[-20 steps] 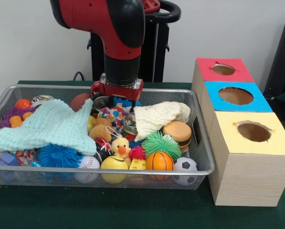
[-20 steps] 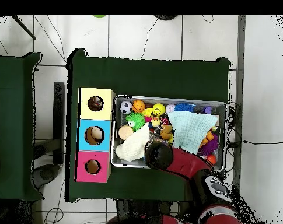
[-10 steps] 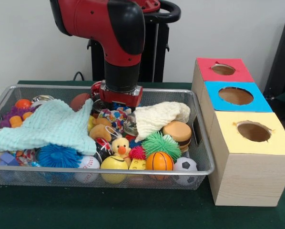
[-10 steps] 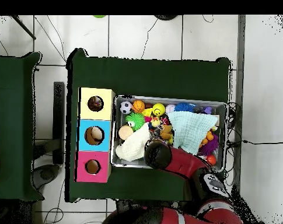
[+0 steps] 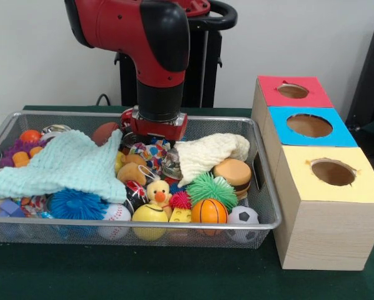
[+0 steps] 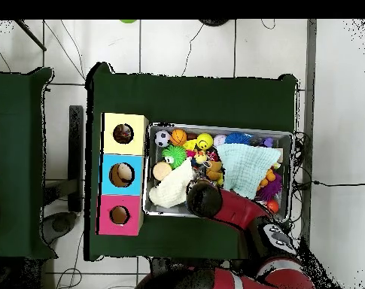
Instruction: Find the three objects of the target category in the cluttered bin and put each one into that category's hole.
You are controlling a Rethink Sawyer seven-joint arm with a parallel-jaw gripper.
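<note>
The silver wire-mesh bin (image 5: 174, 223) sits on the green table, full of toys; it also shows in the overhead view (image 6: 219, 126). One small white cloth with red, blue and yellow patches (image 5: 151, 153) lies crumpled at the bin's middle back, between the mint and cream cloths. My gripper (image 5: 152, 139) is down in the bin right above this cloth, and the clutter hides its tip. In the overhead view the arm covers it. No other printed cloth shows. The yellow-surround hole (image 5: 333, 172) tops the pale wooden box at the near right, and shows in the overhead view (image 6: 123, 133).
A large mint knitted cloth (image 5: 62, 165) covers the bin's left side, and a cream knitted cloth (image 5: 209, 153) lies right of my gripper. A toy burger (image 5: 232, 174), a green spiky ball (image 5: 211, 189), a duck (image 5: 159, 192) and several balls fill the front. The blue-surround hole (image 5: 309, 125) and red-surround hole (image 5: 293, 91) lie behind the yellow one.
My gripper has come down a little into the bin onto the printed cloth. A blue part seen under it one second ago is now partly hidden.
</note>
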